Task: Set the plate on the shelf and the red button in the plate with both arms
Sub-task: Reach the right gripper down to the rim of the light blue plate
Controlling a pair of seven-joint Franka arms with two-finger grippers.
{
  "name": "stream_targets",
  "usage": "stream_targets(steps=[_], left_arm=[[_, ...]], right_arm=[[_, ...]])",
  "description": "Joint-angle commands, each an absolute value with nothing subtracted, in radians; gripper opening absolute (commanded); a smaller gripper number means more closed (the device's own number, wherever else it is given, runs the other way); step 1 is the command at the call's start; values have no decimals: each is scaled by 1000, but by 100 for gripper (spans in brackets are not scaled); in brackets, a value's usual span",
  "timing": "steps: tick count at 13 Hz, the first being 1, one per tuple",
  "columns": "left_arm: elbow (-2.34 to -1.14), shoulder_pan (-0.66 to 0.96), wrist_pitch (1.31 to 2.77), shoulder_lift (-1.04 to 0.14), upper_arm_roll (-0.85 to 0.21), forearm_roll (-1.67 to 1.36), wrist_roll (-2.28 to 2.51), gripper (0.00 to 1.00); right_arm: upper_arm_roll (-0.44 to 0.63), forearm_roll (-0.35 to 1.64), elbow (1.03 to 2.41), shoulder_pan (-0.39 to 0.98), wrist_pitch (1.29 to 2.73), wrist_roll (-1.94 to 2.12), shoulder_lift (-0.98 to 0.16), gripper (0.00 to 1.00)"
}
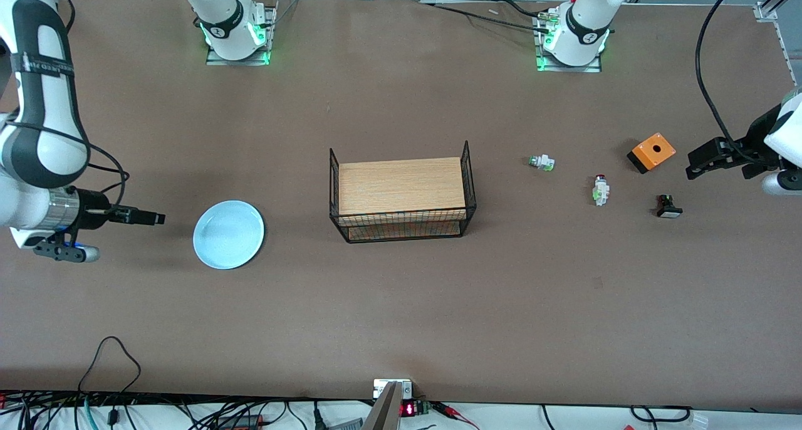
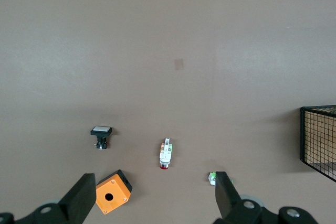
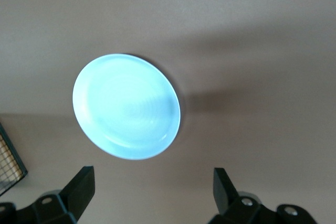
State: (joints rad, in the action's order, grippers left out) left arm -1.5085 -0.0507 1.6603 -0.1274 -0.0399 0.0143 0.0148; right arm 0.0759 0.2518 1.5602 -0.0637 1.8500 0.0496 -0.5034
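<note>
The light-blue plate lies flat on the table toward the right arm's end; it also shows in the right wrist view. My right gripper is open and empty over bare table beside the plate. The red button, a white body with a dark red cap, lies on its side toward the left arm's end; it also shows in the left wrist view. My left gripper is open and empty over the table beside an orange box.
A black wire rack with a wooden shelf stands mid-table. Around the red button lie a white piece with a green cap, an orange box with a hole and a black button with a white face.
</note>
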Motion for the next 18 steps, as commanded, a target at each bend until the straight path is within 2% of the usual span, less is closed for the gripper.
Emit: stream_targets(steps=[1,13,16,17,18], left_arm=[[-1508,-52,1655,-121,-40,6,21,100],[-1508,-55,1635,-124,-35,2,20,100],[-1511,-74,1692,-133,-37,-32,6,100],[-1514,-75,1690,-133,-37,-43,6,100],[-1516,-75,1687,-133,-37,-43,6,100]], right_arm=[[64,275,1537,-68,1908,49,-584,100],[34,267,1546,-43,2161,61,-758,99],[34,261,1548,-29,2172,80,-759,84],[34,261,1552,-31,2171,80,-759,76],[34,262,1552,-31,2161,80,-758,62]])
